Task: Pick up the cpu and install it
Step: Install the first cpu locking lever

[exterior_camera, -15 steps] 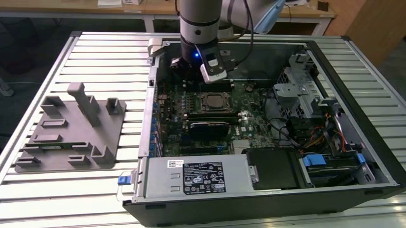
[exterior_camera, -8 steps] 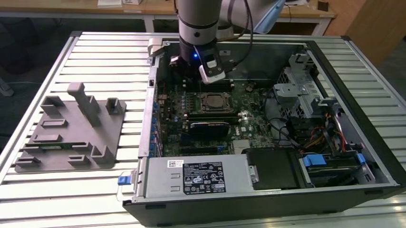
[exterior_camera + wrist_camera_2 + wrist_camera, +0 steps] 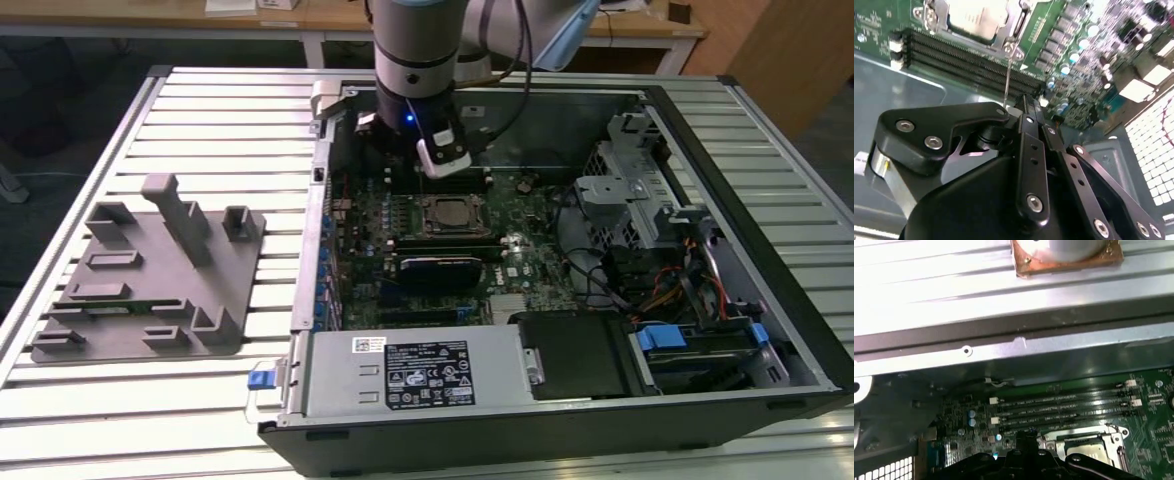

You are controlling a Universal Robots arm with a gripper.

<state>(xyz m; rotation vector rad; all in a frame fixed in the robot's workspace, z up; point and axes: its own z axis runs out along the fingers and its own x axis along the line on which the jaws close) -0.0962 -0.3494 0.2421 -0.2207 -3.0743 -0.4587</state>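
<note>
In the second wrist view the claw (image 3: 1023, 102) has its two fingers pressed together, with nothing visible between them. A thin metal lever (image 3: 1007, 80) runs from the chip socket down to a point just beside the fingertips. I cannot tell whether they touch it.

The cpu (image 3: 976, 17) lies just past the lever, flat in its socket on the green board (image 3: 1079, 45). Its silver top shows under the metal frame (image 3: 1013, 30) that lies over it. Long black memory slots (image 3: 964, 60) run between the socket and the claw.

In the exterior view the arm hangs over the far part of the open computer case (image 3: 747, 120), with the claw just beyond the socket. The grey tray (image 3: 147, 290) sits well apart on the slatted bench (image 3: 200, 110), towards the exterior view's left, with no chip on it that I can see.

As I judge it, picking up and placing are done, and the step in hand is locking the chip in. That is late in the task.

Any move on the lever calls for a sure hold on a very thin rod. It also needs a sweep that stays clear of the memory slots and the small parts around the socket. The rod could slip off the fingertips, and a push off line could bend it or strain the frame.
</note>
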